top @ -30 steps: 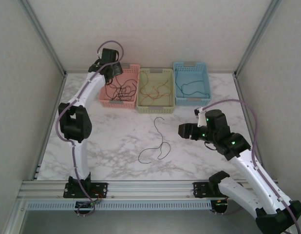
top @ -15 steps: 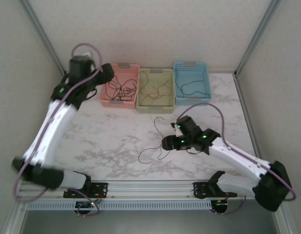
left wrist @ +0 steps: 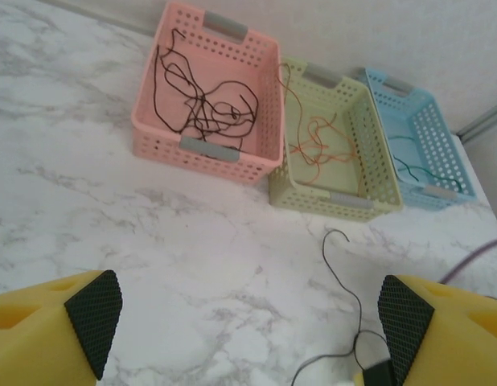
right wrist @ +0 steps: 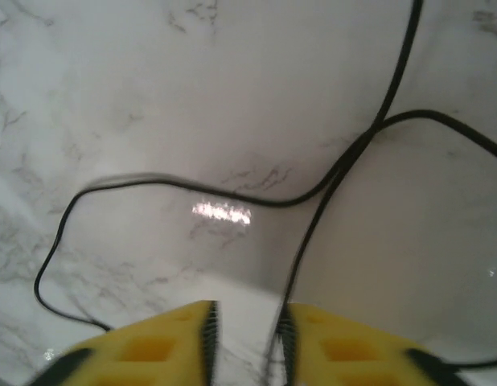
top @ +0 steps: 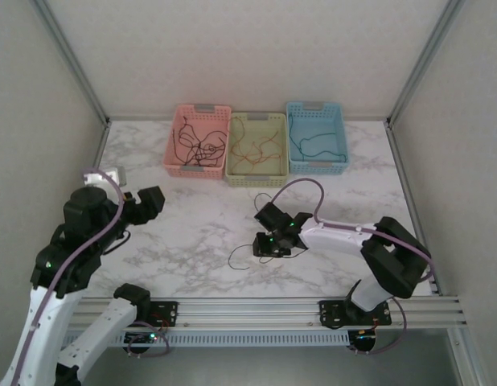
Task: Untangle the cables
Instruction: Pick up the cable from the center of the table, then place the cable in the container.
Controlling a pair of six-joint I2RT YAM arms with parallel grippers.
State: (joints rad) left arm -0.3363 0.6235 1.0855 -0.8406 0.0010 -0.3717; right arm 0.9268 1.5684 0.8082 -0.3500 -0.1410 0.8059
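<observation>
Cable [right wrist: 363,138] between right pincer [right wrist: 244,330] fingers

Three baskets: a pink basket [top: 192,170], a pale green basket [top: 255,178], a blue basket [top: 317,167]. One black cable [right wrist: 273,203] lies loose near the pale green basket (strands inside the baskets are too tangled to count).

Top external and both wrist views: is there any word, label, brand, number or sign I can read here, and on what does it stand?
None: no readable text in these views.
The grey handle plates on the pink basket, the green basket and the blue basket are blank.
The marble table carries no label or sign.
</observation>
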